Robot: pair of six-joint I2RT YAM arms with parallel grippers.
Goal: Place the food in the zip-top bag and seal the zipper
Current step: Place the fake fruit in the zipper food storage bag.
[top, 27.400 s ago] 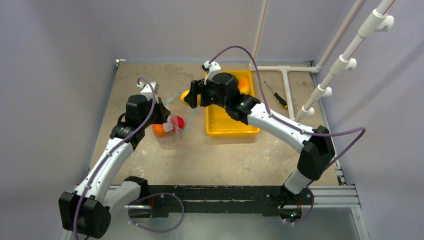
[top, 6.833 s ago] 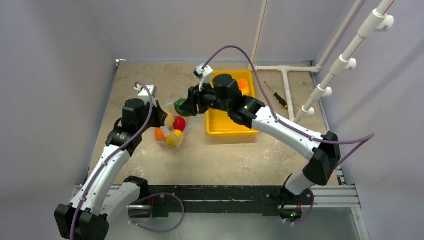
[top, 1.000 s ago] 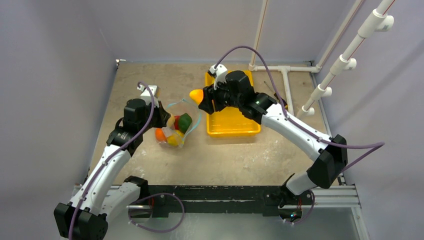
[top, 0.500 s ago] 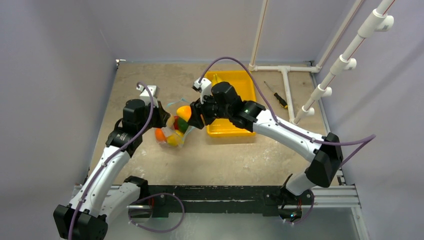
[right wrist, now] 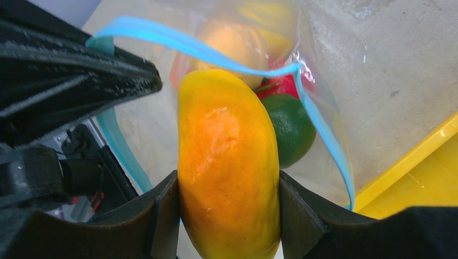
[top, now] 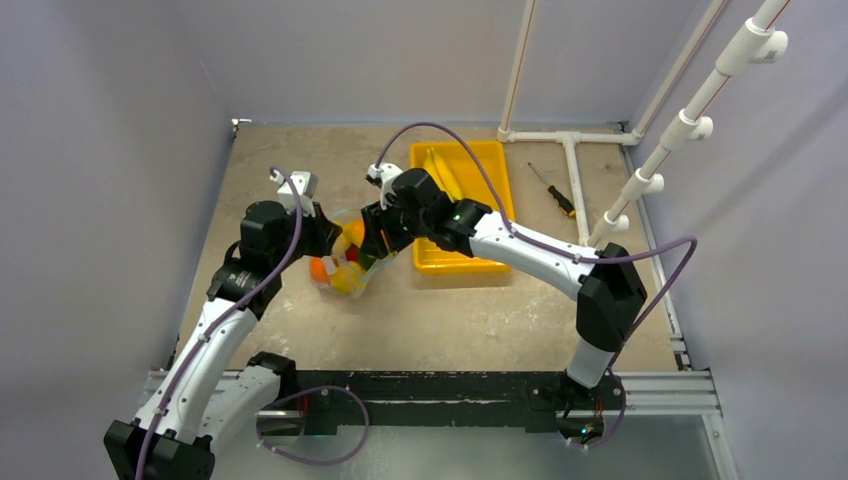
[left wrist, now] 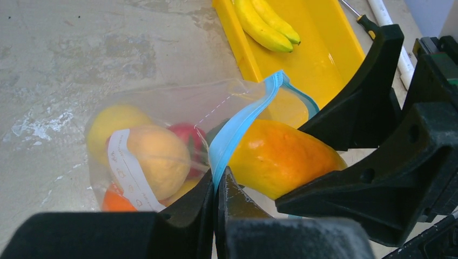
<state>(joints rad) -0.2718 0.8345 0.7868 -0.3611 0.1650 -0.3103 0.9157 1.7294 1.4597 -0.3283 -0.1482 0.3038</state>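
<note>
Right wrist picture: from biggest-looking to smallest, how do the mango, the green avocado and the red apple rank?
1. mango, by far, though it is nearest the camera.
2. avocado.
3. apple, mostly hidden behind the others, so its place is unsure.

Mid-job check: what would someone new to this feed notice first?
The orange mango, clamped in the right gripper, sits at the mouth of the clear zip-top bag, which holds several fruits. The left gripper is shut on the teal zipper, holding the mouth up. Behind them, bananas lie in the yellow tray.
</note>
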